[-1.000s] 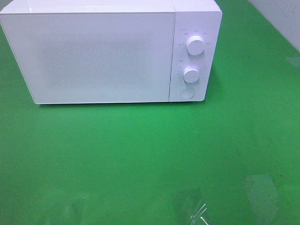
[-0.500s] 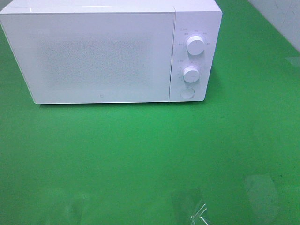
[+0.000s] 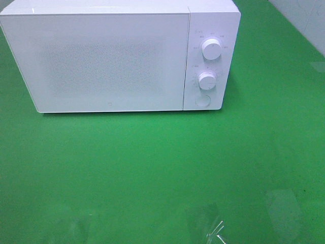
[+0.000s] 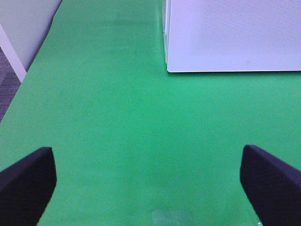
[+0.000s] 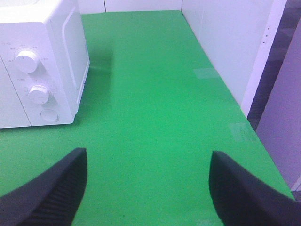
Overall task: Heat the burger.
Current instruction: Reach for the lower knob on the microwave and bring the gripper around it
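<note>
1. While each hangs over the green bench (image 3: pixel 152 168), the left end effector (image 4: pixel 149 176) has its black fingers spread wide and the right end effector (image 5: pixel 149 181) has its black fingers only part open, with nothing between them.
2. At the bench's near edge lies a clear, shiny scrap (image 3: pixel 217 233).
3. Farther back stands a white microwave (image 3: pixel 109 61), door shut, its right-hand panel carrying an upper knob (image 3: pixel 212 49), a lower knob (image 3: pixel 206 80) and a round button (image 3: pixel 202 101) beneath.
4. No view shows the burger, so its place cannot be told; the frosted door hides the inside.
</note>
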### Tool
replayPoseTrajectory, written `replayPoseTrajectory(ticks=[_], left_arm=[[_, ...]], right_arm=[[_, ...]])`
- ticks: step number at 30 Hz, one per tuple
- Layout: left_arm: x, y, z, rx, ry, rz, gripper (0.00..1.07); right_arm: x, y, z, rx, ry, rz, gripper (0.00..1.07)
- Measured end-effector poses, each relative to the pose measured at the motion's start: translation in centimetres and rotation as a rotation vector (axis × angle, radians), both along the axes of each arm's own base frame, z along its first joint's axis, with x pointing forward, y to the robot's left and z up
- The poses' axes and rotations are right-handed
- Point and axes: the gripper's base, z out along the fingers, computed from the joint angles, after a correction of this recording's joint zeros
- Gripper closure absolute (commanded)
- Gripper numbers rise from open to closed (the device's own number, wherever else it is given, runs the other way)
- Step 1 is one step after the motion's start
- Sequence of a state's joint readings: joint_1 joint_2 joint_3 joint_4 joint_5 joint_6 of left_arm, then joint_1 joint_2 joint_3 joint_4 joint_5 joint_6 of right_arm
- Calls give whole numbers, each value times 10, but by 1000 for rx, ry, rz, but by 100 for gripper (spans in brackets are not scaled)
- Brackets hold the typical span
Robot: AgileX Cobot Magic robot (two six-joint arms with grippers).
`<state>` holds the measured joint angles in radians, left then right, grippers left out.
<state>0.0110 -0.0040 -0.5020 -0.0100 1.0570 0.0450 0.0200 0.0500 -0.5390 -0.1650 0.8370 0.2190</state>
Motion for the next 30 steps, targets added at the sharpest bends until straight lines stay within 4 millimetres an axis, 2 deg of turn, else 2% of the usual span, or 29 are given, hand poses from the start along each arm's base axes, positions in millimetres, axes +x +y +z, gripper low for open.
replayPoseTrajectory(ticks=[1, 9, 11, 16, 18, 22, 27, 29, 30], left_arm=[[0, 0, 0, 0, 0, 0, 8], [0, 0, 0, 0, 0, 0, 8], [0, 0, 0, 0, 0, 0, 8], [0, 0, 0, 0, 0, 0, 8], [0, 0, 0, 0, 0, 0, 8], [0, 0, 0, 0, 0, 0, 8], [0, 0, 0, 0, 0, 0, 8], [0, 0, 0, 0, 0, 0, 8], [0, 0, 0, 0, 0, 0, 8]], right_arm=[[10, 0, 2, -3, 17, 4, 37], [41, 3, 11, -14, 8, 27, 37], [55, 4, 13, -18, 15, 36, 37], [71, 5, 13, -21, 25, 46, 37], [84, 6, 13, -23, 27, 55, 37], [95, 6, 13, -24, 32, 63, 37], [119, 8, 10, -16, 29, 77, 37], [122, 9, 9, -7, 29, 76, 37], [131, 9, 8, 6, 24, 78, 37]])
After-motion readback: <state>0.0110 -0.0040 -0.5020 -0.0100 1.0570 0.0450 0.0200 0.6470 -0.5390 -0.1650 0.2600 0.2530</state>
